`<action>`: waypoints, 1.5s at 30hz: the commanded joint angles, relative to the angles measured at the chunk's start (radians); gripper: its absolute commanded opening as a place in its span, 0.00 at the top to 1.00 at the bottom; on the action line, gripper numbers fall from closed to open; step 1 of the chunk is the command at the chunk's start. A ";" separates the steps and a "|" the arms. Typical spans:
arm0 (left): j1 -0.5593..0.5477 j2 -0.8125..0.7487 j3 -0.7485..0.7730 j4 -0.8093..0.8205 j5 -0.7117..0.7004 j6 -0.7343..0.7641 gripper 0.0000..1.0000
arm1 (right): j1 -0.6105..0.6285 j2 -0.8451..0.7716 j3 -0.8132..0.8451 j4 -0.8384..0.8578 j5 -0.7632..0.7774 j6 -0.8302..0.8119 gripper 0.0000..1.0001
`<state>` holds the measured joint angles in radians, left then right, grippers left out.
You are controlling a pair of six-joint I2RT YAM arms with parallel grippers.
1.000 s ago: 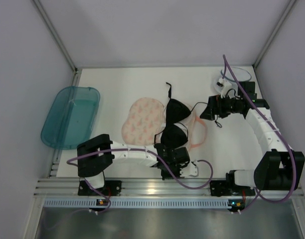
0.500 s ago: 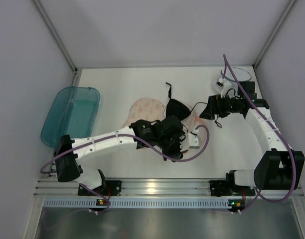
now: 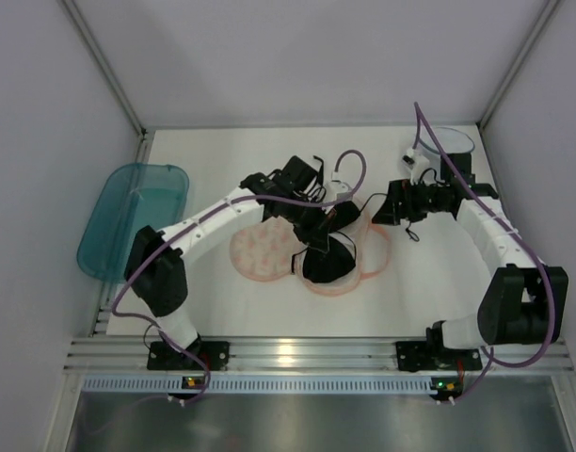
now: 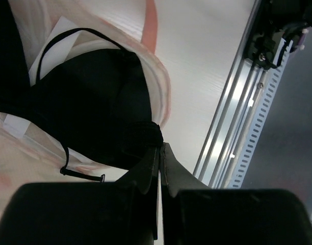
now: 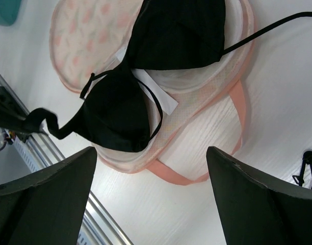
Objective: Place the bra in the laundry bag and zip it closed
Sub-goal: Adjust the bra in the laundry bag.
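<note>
The laundry bag (image 3: 258, 252) lies open on the table, its printed lid to the left and a pink loop (image 3: 378, 254) to the right. The black bra (image 3: 331, 264) lies across the bag's right lobe, one cup nearer, one farther; a strap trails toward the back. My left gripper (image 3: 308, 247) reaches over the bag from the back. In the left wrist view it (image 4: 160, 148) is shut, its tips on the edge of the bra (image 4: 95, 92). The right wrist view shows the bra's (image 5: 120, 115) end band pulled taut to the left. My right gripper (image 3: 388, 202) is wide open (image 5: 151, 153) and empty, hovering right of the bag (image 5: 84, 35).
A teal bin (image 3: 133, 217) stands at the table's left edge. A translucent round tub (image 3: 450, 141) sits at the back right behind the right arm. A small black clip or cord (image 3: 412, 232) lies under the right gripper. The metal rail (image 3: 288, 353) runs along the near edge.
My left arm has swung from the near edge up and over the bag, now reaching from the back. The bra's near cup and the bag's right lobe lie about where they were. The right arm barely moved.
</note>
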<state>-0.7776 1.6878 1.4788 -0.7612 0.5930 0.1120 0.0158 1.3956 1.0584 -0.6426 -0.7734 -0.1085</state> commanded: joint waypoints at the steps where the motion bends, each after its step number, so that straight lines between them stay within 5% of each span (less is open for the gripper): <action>1: 0.075 0.103 0.058 0.045 0.079 -0.064 1.00 | 0.012 -0.017 0.015 0.037 -0.018 -0.005 0.10; 12: 0.212 0.358 0.198 0.152 0.027 -0.103 1.00 | 0.012 -0.046 0.017 -0.023 0.040 -0.065 0.11; 17: 0.227 0.383 0.201 0.155 0.001 -0.092 0.68 | 0.010 -0.026 0.012 -0.002 0.130 -0.068 0.15; 26: 0.259 0.239 0.219 0.155 -0.053 -0.109 0.42 | 0.007 0.074 0.043 0.057 0.540 -0.146 0.37; 32: 0.307 0.127 0.189 0.137 -0.091 -0.140 0.05 | -0.004 0.204 0.063 0.081 0.712 -0.212 0.46; 45: 0.438 -0.063 0.072 0.134 -0.243 -0.205 0.02 | 0.013 0.371 0.058 0.098 0.686 -0.264 0.63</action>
<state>-0.3878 1.7023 1.5528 -0.6468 0.4297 -0.0669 0.0135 1.7584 1.1004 -0.5816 -0.0795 -0.3382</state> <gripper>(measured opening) 0.980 0.376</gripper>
